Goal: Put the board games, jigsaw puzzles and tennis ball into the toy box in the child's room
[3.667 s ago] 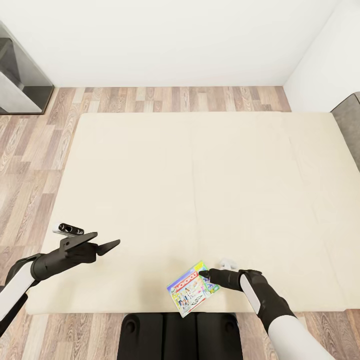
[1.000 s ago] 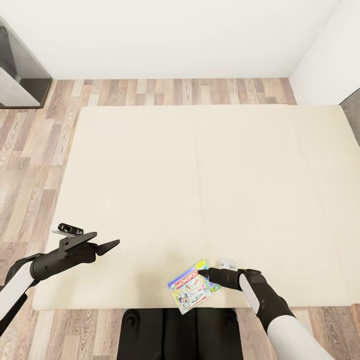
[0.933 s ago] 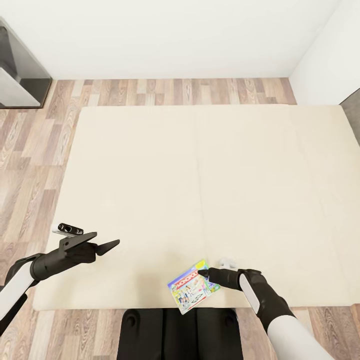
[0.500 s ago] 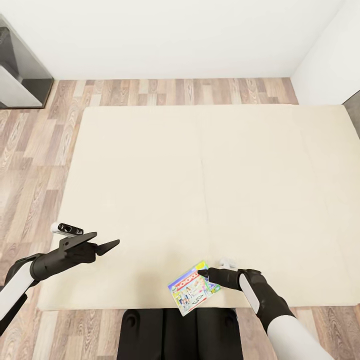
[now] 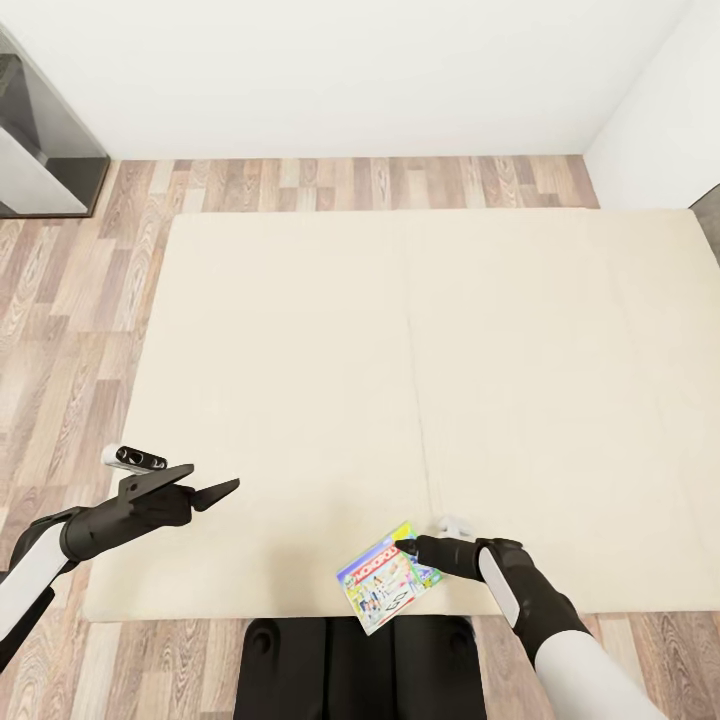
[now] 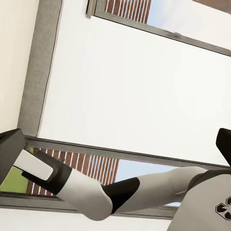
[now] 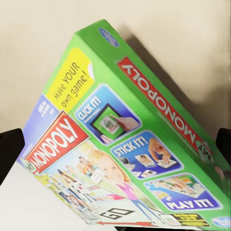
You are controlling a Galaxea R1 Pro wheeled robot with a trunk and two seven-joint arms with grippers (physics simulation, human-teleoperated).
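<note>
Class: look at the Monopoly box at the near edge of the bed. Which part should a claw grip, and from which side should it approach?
Grip a thin side edge of the Monopoly box, coming from the robot's right, as the right claw does. The box is flat and wide, so probably only its narrow thickness fits between the fingers. It overhangs the near edge of the bed.

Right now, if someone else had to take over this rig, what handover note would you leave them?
Right gripper: fingers wide apart around the Monopoly box, holding it by one edge at the near edge of the bed, partly over the robot's base.
Left gripper: open and empty, hanging over the bed's near left corner.
Done: one board game picked up. No other game lies on the visible mattress.
Left: carry the Monopoly box to the toy box on the table. Neither is in sight from here, so I cannot tell what is already in the box or still on the table.
</note>
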